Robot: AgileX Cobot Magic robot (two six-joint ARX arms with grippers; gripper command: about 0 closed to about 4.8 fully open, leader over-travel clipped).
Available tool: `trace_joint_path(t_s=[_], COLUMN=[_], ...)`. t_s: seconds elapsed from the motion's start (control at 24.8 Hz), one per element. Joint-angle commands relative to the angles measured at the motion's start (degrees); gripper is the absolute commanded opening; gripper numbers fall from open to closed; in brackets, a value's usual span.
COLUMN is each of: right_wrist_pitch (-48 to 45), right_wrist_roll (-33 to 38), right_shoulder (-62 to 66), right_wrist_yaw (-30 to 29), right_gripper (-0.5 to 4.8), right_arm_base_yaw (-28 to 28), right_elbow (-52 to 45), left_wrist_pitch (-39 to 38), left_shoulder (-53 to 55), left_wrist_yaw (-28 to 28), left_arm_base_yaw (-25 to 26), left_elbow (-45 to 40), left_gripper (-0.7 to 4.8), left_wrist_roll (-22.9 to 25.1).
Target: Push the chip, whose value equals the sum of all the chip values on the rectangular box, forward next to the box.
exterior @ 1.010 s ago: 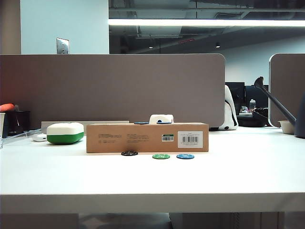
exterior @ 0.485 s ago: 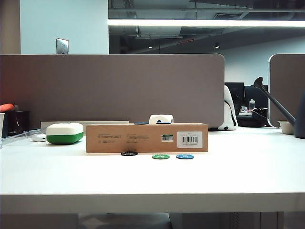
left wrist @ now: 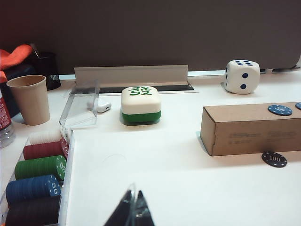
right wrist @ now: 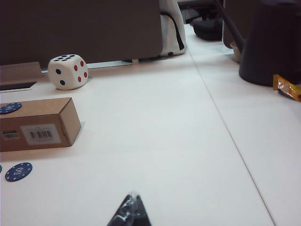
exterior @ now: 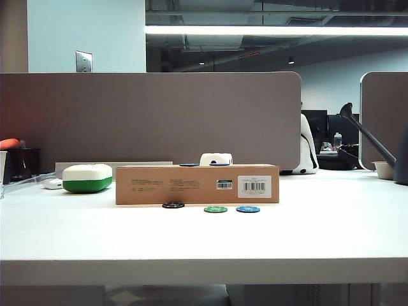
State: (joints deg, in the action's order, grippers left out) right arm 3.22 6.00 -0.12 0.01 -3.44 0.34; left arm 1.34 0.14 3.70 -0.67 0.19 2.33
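Left hand (left wrist: pixel 132 212) closed; only its view reads chip (left wrist: pixel 274 159) "100"

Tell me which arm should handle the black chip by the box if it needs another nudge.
Left, probably. The left gripper, fingers together, has the black chip in its wrist view by the box. The right gripper, also closed, sees the blue chip by the box, but not the black one.

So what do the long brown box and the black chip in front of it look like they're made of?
The rectangular box looks like matte brown cardboard, with sharp folded edges and printed text. The chip seems to be hard plastic or a composite: flat, black, pale edge marks, printed 100.
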Motion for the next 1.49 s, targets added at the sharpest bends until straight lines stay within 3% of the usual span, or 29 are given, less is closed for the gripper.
trace_joint_path(t_s=[0.04,1.49], right_wrist_pitch=[-1.33,-2.14], right_wrist_roll=[-3.72,-5.77], right_shoulder=[0.02,0.02], right_wrist_yaw=[-1.49,1.33], right_gripper=[-0.05,-0.05], right_arm_base_yaw=[0.48,1.68], right_elbow=[-0.26,-0.26], left_wrist_pitch=[0.46,0.46], left_shoulder=[0.0,0.0], left_wrist_yaw=[0.17,0.17], left_arm_base_yaw=[-0.02,-0.04], left_elbow=[0.24,0.24], left_gripper=[-0.05,-0.05], left_wrist_roll=[0.24,0.24])
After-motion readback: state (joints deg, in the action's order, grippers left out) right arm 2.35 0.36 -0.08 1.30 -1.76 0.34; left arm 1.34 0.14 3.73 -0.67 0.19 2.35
